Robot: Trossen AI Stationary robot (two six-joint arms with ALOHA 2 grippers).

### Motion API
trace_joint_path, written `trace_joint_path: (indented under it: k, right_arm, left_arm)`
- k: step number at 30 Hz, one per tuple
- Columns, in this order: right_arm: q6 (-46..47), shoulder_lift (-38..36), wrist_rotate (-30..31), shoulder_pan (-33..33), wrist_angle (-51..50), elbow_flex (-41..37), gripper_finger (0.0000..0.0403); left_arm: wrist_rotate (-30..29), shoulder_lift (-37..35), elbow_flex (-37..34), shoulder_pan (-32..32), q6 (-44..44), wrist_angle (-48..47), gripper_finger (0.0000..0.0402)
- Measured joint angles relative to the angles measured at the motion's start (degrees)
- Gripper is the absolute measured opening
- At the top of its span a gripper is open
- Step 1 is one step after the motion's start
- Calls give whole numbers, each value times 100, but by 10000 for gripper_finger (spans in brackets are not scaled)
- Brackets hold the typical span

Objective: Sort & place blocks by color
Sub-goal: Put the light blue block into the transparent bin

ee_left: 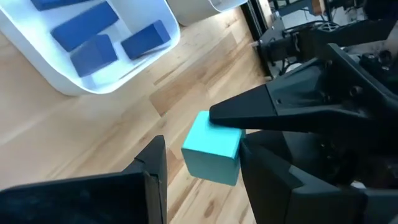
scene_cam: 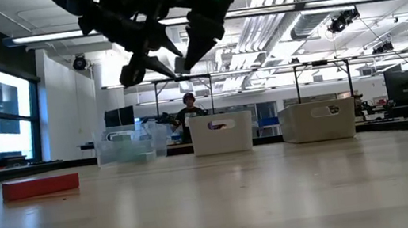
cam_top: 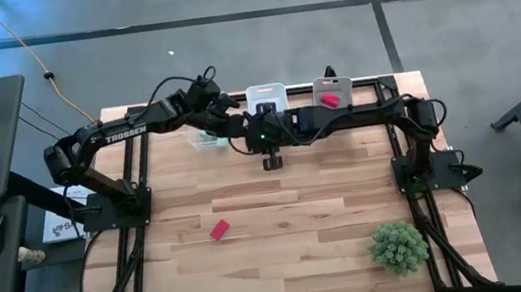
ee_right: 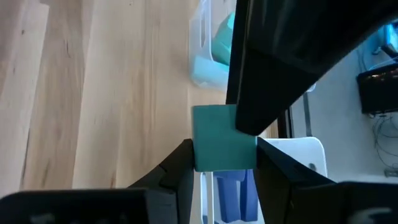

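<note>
- high view: overhead, straight down; whole worktop (cam_top: 281,224) and both arms in frame; far off
- low view: at worktop height, level across the surface into the room; bins (scene_cam: 221,133) stand in a row at the far edge
- left wrist view: close, angled down past own fingers (ee_left: 152,171); teal block (ee_left: 212,148) fills the centre
- right wrist view: close, angled down; same teal block, shared with left wrist view; both also catch the bin of blue blocks (ee_left: 99,37)
</note>
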Motion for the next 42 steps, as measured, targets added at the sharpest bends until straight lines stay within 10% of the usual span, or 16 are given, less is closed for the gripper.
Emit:
trace_joint_path:
  k: [26, 42]
  right_arm:
    - [1054, -24, 307, 53, 456, -4, 110]
    - [1115, -44, 544, 92, 489, -9, 114]
  left_arm:
    - [69, 0, 0, -7, -237, 301, 123]
    - [319, -2, 0, -1, 16, 488, 43]
